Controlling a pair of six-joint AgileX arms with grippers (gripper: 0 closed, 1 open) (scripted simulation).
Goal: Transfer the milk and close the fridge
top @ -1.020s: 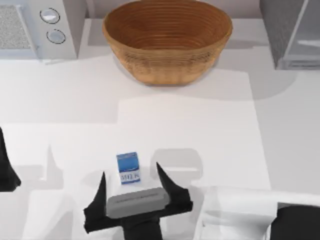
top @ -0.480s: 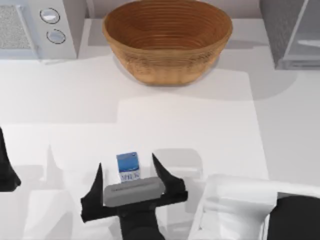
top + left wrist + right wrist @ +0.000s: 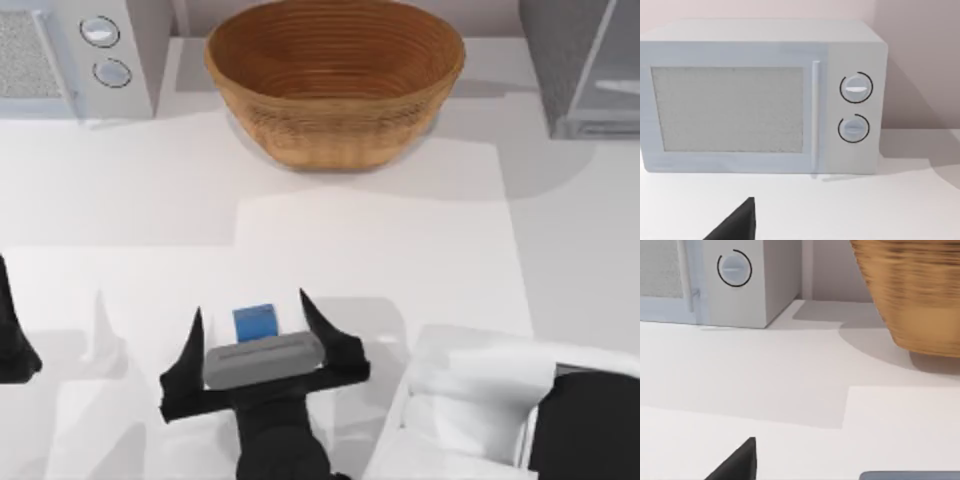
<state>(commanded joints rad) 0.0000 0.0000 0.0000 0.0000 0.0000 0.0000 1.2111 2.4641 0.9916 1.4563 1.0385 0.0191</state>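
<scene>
White tabletop [image 3: 380, 250] carries a woven brown bowl [image 3: 335, 80] at the back, a light-grey microwave with two knobs [image 3: 70, 55] at back left and the grey fridge [image 3: 585, 65] at back right. The right gripper [image 3: 250, 325] hangs with spread fingers around the small blue-and-white milk carton [image 3: 254, 321], probably not touching. Transfer and closing are both left. The left gripper [image 3: 12, 335] idles at the left edge; I cannot tell its state.

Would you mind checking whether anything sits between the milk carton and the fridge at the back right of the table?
Nothing visible does. The table lies bare between the milk, flanked by the right gripper, and the fridge. The woven bowl stands left of that path.
</scene>
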